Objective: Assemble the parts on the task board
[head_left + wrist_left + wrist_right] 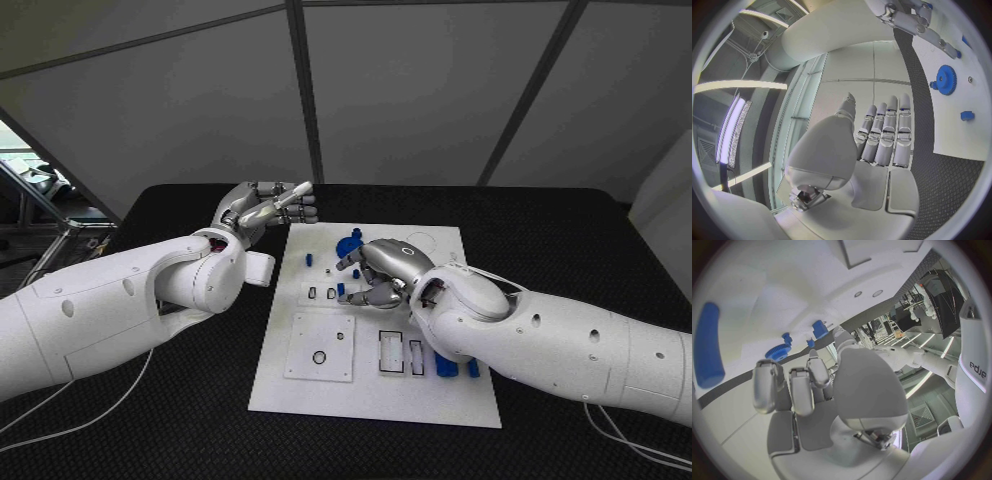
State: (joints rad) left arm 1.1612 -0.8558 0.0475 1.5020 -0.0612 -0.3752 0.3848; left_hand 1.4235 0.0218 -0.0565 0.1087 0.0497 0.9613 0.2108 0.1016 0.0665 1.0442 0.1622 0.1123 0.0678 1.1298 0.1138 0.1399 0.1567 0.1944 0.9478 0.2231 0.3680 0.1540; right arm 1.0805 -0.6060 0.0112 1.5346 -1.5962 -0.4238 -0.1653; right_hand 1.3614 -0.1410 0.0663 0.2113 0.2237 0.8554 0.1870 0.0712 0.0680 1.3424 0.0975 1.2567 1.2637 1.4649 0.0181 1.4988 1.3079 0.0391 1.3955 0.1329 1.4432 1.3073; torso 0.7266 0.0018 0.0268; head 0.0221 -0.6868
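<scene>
Head view: the task board (pixel 378 395) lies at centre frame on the black bench (pixel 577 230). Right hand (pixel 378 272) hovers mid-board, fingers curled, seemingly holding nothing. Beyond it sits a blue gear (pixel 348 243). Left hand (pixel 271 207), upper left, has straight, empty fingers.

White task board (pixel 378 385) with blue parts (pixel 348 243) on a black table (pixel 577 230)
</scene>
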